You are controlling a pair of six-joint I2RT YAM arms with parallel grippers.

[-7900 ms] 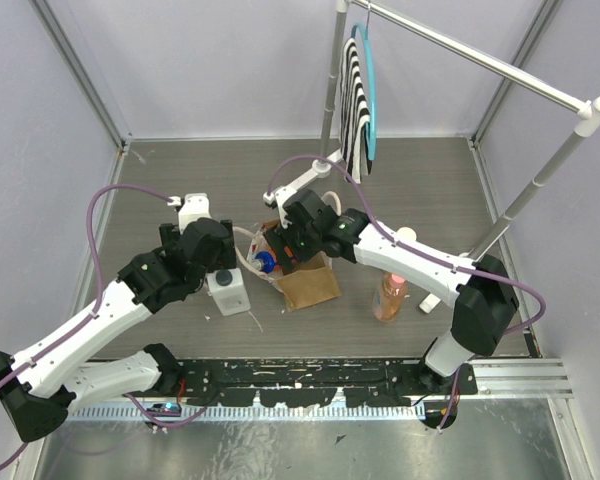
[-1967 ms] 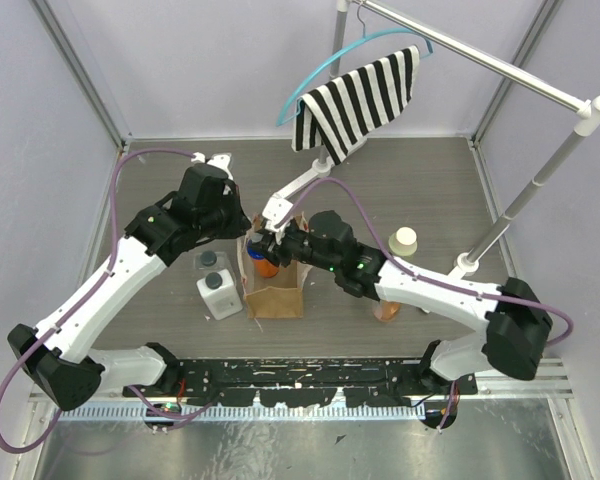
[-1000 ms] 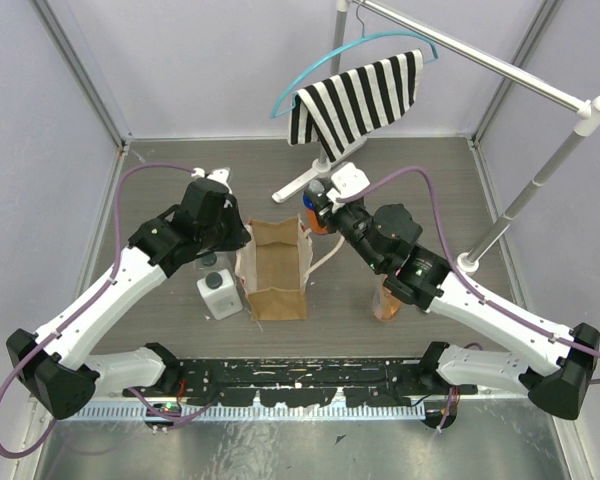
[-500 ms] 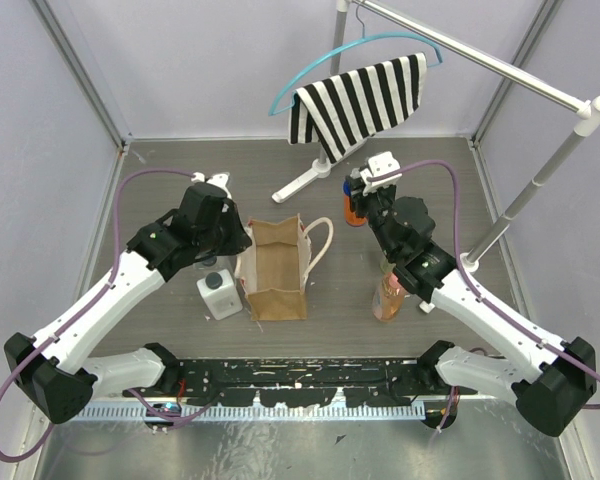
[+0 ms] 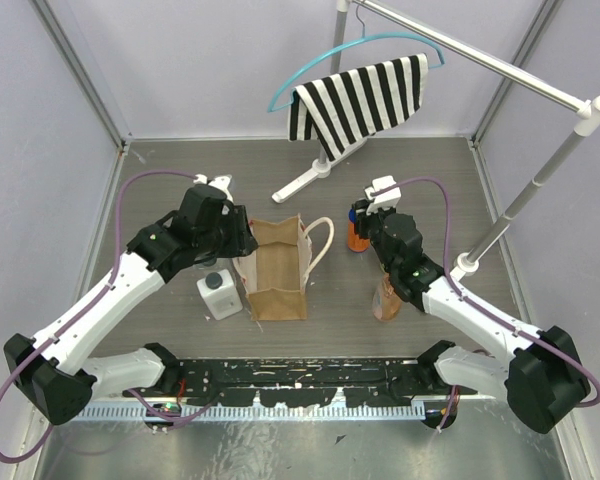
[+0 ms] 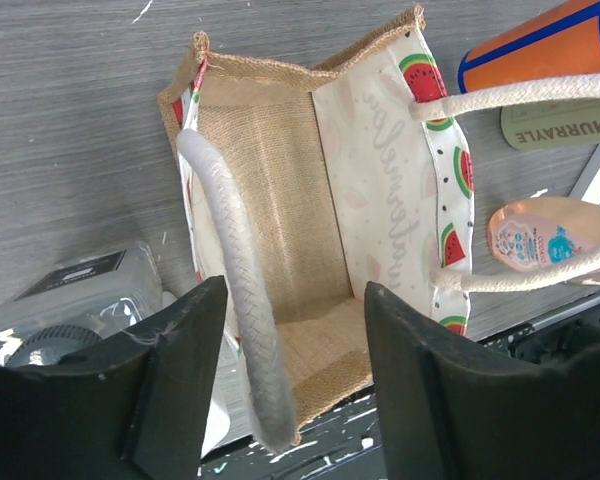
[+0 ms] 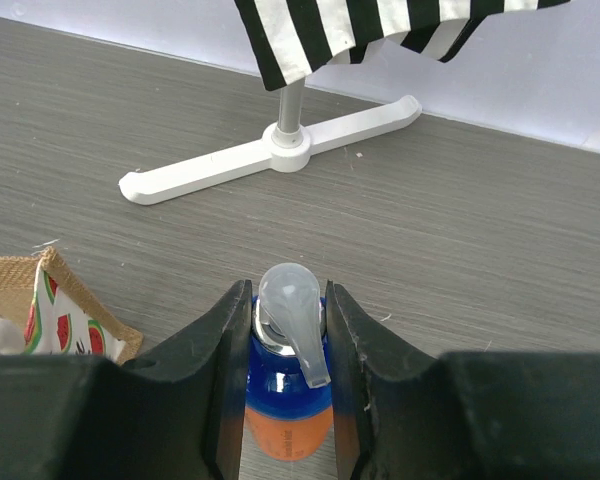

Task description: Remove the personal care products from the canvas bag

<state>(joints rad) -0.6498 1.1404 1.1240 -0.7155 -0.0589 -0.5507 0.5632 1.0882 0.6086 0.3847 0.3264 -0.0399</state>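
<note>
**Top view.** The canvas bag stood open on the bench between the two arms. The right tool carried the orange bottle outside the bag, well to its right and behind the pink bottle. Half a second before, tool and bottle had been farther back, near the rack foot. A second before, they had been just past the bag's far right corner. The left tool hung at the bag's left rim, its place little changed. The squat white bottle stood just beside the bag's left wall. The striped cloth hung on a blue hanger above.

**Left wrist view.** The left tool's fingers were spread wide, with one cream handle lying between them. Shown here were the bag's woven floor and a watermelon print on its inner right wall. The second handle looped across the orange and pink bottles beyond that wall. The squat bottle's black cap sat at lower left.

**Right wrist view.** The right tool's fingers pinched the orange bottle's blue collar from both sides, under a clear pump head. The arm hid this contact in the top view. Whether the bottle's base touched the bench could not be told. One corner of the bag showed at lower left.
</note>
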